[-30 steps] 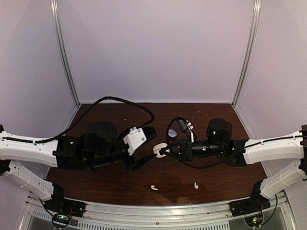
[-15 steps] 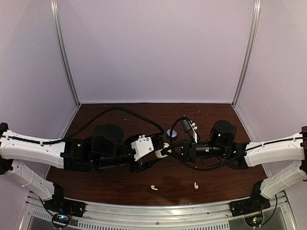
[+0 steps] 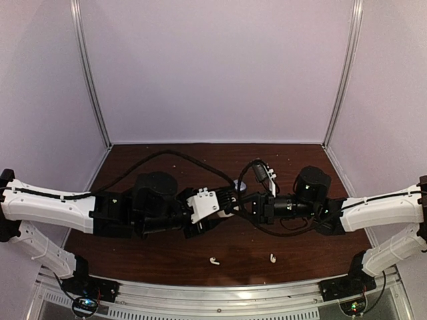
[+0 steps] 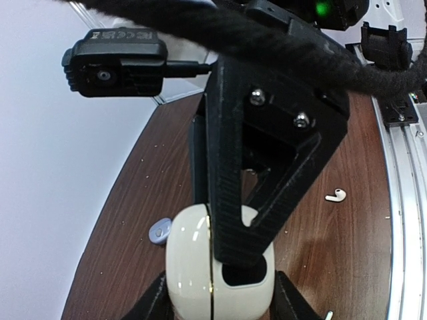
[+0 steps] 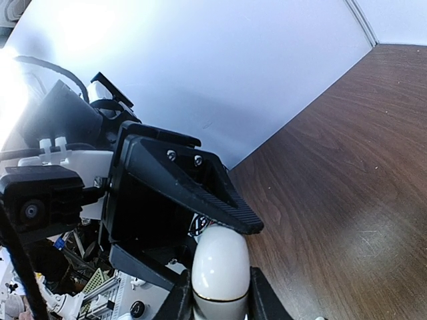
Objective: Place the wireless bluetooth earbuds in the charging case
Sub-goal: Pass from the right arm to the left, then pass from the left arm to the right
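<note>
Free tabletop [image 3: 241,261] between the white earbuds [image 3: 213,261] [image 3: 272,257] (arms [image 3: 47,208] [image 3: 377,203], cable [image 3: 175,156] across mid-table)

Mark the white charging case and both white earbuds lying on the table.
white charging case [image 4: 189,267], left wrist view, left half of its shell.
left white earbud [image 3: 213,261], top view, its body.
right white earbud [image 3: 272,257], top view, its stem.

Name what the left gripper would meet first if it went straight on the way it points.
The white case, held by the right gripper, sits right between the fingers of the left gripper. Behind it come the right gripper's fingers, though depth is hard to judge.
</note>
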{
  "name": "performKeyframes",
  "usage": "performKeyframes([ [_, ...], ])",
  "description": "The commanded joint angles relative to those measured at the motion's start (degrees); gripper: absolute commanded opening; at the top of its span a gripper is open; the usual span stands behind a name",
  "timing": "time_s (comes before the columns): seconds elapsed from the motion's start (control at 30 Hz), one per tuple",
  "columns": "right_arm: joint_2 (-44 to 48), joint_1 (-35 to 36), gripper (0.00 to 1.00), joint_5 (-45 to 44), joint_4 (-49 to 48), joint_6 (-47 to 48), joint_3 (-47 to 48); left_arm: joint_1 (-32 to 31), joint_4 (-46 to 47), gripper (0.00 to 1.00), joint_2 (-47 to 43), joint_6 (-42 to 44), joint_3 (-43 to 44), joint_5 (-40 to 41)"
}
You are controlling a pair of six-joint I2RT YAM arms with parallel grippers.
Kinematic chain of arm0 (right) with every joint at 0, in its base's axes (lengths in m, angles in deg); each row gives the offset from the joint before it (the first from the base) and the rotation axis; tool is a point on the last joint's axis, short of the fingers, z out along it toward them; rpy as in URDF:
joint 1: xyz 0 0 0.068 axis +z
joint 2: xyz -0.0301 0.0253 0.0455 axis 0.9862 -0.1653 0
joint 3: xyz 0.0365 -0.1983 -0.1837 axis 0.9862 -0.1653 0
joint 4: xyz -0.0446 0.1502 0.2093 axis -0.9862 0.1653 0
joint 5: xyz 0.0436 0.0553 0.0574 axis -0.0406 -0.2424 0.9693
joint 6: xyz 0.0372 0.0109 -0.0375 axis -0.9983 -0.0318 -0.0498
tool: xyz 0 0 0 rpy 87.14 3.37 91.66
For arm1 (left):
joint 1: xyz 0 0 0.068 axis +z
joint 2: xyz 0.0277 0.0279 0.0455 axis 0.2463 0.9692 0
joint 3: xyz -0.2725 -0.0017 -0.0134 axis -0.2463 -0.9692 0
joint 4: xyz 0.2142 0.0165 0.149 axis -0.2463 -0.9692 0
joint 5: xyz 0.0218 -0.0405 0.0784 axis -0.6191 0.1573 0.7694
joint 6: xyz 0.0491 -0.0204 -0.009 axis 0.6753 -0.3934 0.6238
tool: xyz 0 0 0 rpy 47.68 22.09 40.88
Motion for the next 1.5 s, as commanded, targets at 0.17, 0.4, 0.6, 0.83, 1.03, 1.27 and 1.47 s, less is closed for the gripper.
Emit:
performKeyframes([
  [0.17, -0.25, 0.61, 0.36, 0.84, -2.96, -1.17, -1.15, 0.01, 5.88, 0.33, -0.88, 0.16, 1.55, 2.51],
  [0.4, -0.58, 1.11, 0.35, 0.06, -3.25, -0.97, -0.97, 0.02, 6.04, 0.31, -0.57, 0.25, 1.75, 1.41],
  [0.6, -0.13, 1.11, 0.32, -0.75, -3.18, -0.7, -0.88, 0.01, 5.93, 0.3, -0.46, 0.55, 1.74, 0.35],
  [0.83, 0.17, 1.04, 0.31, -1.86, -2.7, -0.16, -0.8, 0.01, 5.6, 0.29, -0.53, 0.42, 1.88, -0.58],
  [1.03, 0.42, 0.85, 0.26, -2.64, -2.45, -0.29, -0.92, -0.08, 5.39, 0.29, -0.38, 0.32, 2.08, -1.31],
  [1.27, 0.43, 0.67, 0.3, -2.7, -2.73, -0.6, -0.95, -0.43, 5.4, 0.29, -0.15, 0.33, 2.16, -1.74],
  [1.47, 0.62, 0.57, 0.27, -2.37, -3.5, -0.77, -1.09, -0.38, 5.49, 0.28, 0.08, 0.43, 2.17, -1.46],
])
